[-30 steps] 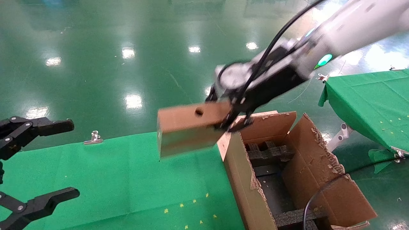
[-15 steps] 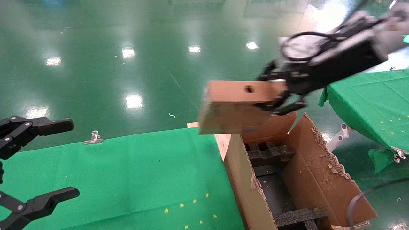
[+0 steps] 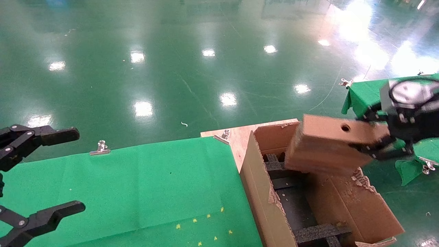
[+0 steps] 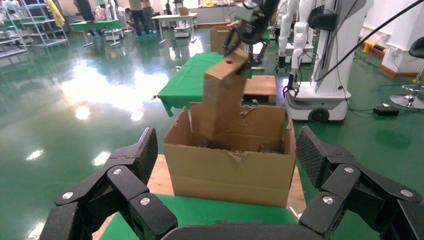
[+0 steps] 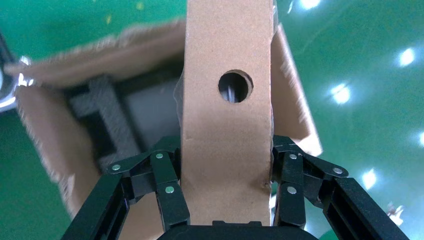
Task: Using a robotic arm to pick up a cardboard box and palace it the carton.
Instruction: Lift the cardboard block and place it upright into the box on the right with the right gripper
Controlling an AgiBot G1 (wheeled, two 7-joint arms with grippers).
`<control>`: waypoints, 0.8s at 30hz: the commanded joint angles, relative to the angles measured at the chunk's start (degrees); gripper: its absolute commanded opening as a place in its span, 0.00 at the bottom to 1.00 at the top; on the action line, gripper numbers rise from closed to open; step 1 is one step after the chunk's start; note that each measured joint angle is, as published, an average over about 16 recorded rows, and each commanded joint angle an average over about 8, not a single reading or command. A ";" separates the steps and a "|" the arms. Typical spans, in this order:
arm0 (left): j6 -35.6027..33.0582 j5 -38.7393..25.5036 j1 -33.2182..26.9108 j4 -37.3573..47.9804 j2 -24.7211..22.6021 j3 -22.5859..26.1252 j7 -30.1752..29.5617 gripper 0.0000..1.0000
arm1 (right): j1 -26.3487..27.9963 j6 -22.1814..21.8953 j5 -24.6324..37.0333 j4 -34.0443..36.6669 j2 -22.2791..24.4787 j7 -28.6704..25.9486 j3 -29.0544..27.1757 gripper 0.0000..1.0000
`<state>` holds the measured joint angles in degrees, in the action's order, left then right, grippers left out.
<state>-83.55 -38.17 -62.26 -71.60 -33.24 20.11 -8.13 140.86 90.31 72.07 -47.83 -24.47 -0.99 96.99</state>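
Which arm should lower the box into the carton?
Right. The right gripper is shut on the box, which hangs over the carton. The left gripper is open over the green table, away from both.

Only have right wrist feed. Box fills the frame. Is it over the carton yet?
Observer: Yes. In the head view the cardboard box hangs over the carton's far end, held by the right gripper.
Operator: Is its low end inside?
Observer: The left wrist view shows the box tilted, its lower end dipping just below the rim.
Operator: Where's the left arm?
Observer: The left gripper is open above the green cloth, well apart from the carton.
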 commanded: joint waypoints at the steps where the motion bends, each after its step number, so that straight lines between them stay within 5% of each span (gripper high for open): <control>1: 0.00 0.00 0.00 0.00 0.00 0.00 0.00 1.00 | 0.30 -0.29 0.63 -1.04 1.55 -0.52 1.53 0.00; 16: 0.02 0.03 0.01 0.02 0.00 0.01 0.00 1.00 | -3.32 -3.94 -0.49 -2.98 1.85 -1.65 3.89 0.00; 24: 0.02 0.03 0.01 0.02 0.00 0.01 0.01 1.00 | -9.86 -17.10 -1.73 -10.95 6.22 -15.84 5.59 0.00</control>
<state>-83.54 -38.14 -62.25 -71.57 -33.23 20.12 -8.13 131.56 73.27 71.54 -59.26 -17.88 -17.76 102.76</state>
